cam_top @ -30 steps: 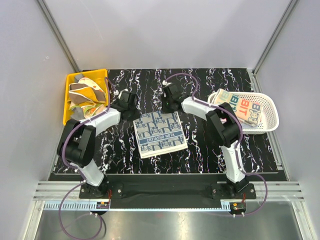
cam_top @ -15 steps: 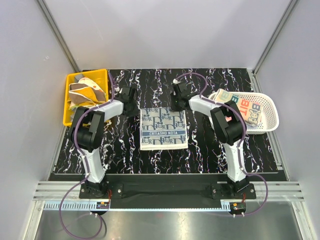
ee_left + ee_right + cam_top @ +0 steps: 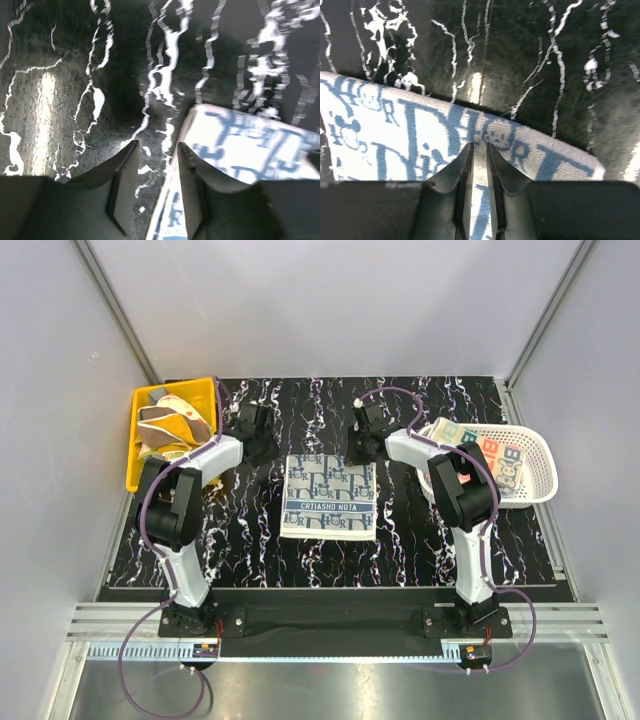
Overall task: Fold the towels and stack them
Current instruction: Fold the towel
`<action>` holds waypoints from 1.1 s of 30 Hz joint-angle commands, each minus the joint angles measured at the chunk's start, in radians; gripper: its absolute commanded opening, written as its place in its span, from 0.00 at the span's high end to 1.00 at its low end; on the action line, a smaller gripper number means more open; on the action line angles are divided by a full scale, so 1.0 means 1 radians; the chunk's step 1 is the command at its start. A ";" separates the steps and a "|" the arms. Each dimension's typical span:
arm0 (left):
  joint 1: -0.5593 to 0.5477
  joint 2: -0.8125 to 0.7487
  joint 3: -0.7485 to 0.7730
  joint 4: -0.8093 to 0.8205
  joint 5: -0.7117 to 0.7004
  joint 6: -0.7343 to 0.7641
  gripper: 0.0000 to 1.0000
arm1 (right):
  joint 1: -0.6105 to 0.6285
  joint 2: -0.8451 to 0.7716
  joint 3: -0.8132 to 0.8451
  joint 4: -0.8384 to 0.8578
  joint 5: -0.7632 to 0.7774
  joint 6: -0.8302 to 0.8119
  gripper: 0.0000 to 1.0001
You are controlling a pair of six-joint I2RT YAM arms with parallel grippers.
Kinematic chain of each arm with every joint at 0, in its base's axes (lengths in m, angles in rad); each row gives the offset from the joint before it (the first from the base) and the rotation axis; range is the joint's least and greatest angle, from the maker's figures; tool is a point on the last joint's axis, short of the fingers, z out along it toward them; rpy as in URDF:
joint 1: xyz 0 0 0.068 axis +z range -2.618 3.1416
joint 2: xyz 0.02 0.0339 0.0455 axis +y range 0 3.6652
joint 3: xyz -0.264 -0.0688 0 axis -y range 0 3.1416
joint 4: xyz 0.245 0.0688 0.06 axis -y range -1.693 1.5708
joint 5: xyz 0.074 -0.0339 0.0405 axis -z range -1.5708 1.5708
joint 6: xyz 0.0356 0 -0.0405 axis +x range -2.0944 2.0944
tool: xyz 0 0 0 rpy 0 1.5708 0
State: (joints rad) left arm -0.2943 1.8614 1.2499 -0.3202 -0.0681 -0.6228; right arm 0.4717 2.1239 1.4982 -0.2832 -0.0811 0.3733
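1. Black left fingers (image 3: 125, 175) stand spread, with only worktop (image 3: 420, 540) between them, just beside the far left corner of the blue-white towel (image 3: 330, 497).
2. Right fingers (image 3: 462, 170) stand nearly together, on top of that towel just inside its far edge near its right corner.
3. Blue-white towel lies folded flat at mid-worktop, between the arms.
4. Loose towels (image 3: 170, 425) fill the yellow bin (image 3: 135, 455), far left.
5. Lettered towel (image 3: 490, 455) lies in the white basket (image 3: 530, 495), far right.

Bare black marbled desk (image 3: 240, 530) runs left, right and near side of the flat blue-white patterned towel (image 3: 330, 498). The yellow plastic bin (image 3: 133, 445) blocks the far left, the white slotted plastic basket (image 3: 535, 495) the right; the left arm (image 3: 210, 455) and right arm (image 3: 405, 447) crowd the towel's far corners
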 commanded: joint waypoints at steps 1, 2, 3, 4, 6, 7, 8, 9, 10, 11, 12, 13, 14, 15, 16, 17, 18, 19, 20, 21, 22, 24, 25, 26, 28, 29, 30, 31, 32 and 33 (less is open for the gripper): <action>0.000 -0.062 0.063 0.043 0.062 0.037 0.57 | 0.019 0.002 0.008 0.021 -0.072 0.041 0.78; -0.002 -0.051 0.069 0.037 0.094 0.044 0.57 | 0.025 0.007 0.002 0.027 -0.071 0.048 0.78; -0.003 -0.048 0.074 0.030 0.099 0.044 0.57 | 0.039 0.008 0.000 0.027 -0.068 0.055 0.78; -0.009 -0.048 0.069 0.033 0.108 0.043 0.57 | 0.042 0.007 0.000 0.024 -0.065 0.071 0.78; -0.016 -0.047 0.059 0.041 0.116 0.044 0.57 | 0.051 0.001 -0.009 0.035 -0.075 0.093 0.79; -0.019 -0.045 0.049 0.047 0.122 0.044 0.57 | 0.059 -0.005 -0.016 0.041 -0.088 0.111 0.80; -0.020 -0.044 0.043 0.053 0.135 0.043 0.57 | 0.064 -0.019 -0.035 0.061 -0.091 0.119 0.79; -0.022 -0.041 0.039 0.073 0.143 0.043 0.57 | 0.068 -0.028 -0.042 0.068 -0.088 0.125 0.79; -0.025 -0.039 0.025 0.087 0.165 0.041 0.57 | 0.073 -0.031 -0.050 0.076 -0.091 0.134 0.79; -0.028 -0.038 0.022 0.101 0.175 0.037 0.57 | 0.073 -0.032 -0.052 0.081 -0.092 0.136 0.79; -0.029 -0.034 0.017 0.128 0.183 0.035 0.58 | 0.071 -0.032 -0.050 0.081 -0.089 0.138 0.79; -0.031 -0.027 0.011 0.144 0.203 0.025 0.58 | 0.071 -0.027 -0.041 0.076 -0.082 0.133 0.79; -0.032 -0.022 0.003 0.159 0.211 0.018 0.58 | 0.071 -0.024 -0.036 0.064 -0.075 0.130 0.79; -0.034 -0.013 0.002 0.174 0.217 0.012 0.58 | 0.070 -0.025 -0.033 0.061 -0.069 0.128 0.79; -0.040 0.007 0.003 0.171 0.217 0.003 0.58 | 0.071 -0.025 -0.030 0.058 -0.053 0.125 0.79; -0.043 0.018 0.006 0.168 0.214 0.000 0.59 | 0.071 -0.027 -0.027 0.050 -0.046 0.122 0.79; -0.046 0.027 0.008 0.156 0.206 -0.006 0.59 | 0.071 -0.028 -0.027 0.049 -0.042 0.122 0.79; -0.048 0.041 0.006 0.147 0.183 -0.015 0.60 | 0.071 -0.031 -0.024 0.042 -0.028 0.115 0.78; -0.048 0.044 -0.004 0.142 0.176 -0.021 0.60 | 0.068 -0.032 -0.021 0.038 -0.019 0.113 0.78; -0.049 0.048 -0.007 0.133 0.165 -0.025 0.61 | 0.065 -0.032 -0.018 0.033 -0.010 0.110 0.78; -0.049 0.051 -0.010 0.126 0.143 -0.029 0.62 | 0.059 -0.033 -0.015 0.029 -0.009 0.105 0.78; -0.049 0.068 -0.007 0.101 0.130 -0.029 0.64 | 0.039 -0.041 -0.018 0.027 -0.014 0.107 0.78; -0.048 0.077 0.002 0.084 0.107 -0.026 0.65 | 0.032 -0.047 -0.024 0.033 -0.031 0.107 0.78; -0.049 0.100 0.012 0.066 0.099 -0.023 0.67 | 0.027 -0.053 -0.027 0.036 -0.035 0.107 0.78; -0.049 0.117 0.037 0.021 0.076 -0.017 0.68 | 0.016 -0.062 -0.026 0.029 -0.036 0.101 0.77; -0.048 0.122 0.040 0.012 0.071 -0.017 0.68 | 0.013 -0.064 -0.026 0.026 -0.034 0.098 0.77; -0.048 0.127 0.040 0.003 0.070 -0.017 0.68 | 0.004 -0.067 -0.026 0.022 -0.032 0.095 0.77; -0.048 0.128 0.042 0.000 0.047 -0.017 0.68 | -0.004 -0.071 -0.033 0.022 -0.034 0.092 0.77; -0.046 0.128 0.045 -0.005 0.042 -0.015 0.68 | -0.013 -0.074 -0.038 0.026 -0.039 0.093 0.77; -0.046 0.134 0.052 -0.016 0.036 -0.012 0.68 | -0.033 -0.076 -0.052 0.035 -0.052 0.089 0.77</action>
State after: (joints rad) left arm -0.3428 1.9659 1.2732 -0.2749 0.0444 -0.6476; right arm 0.4801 2.1143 1.4616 -0.2405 -0.1402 0.4835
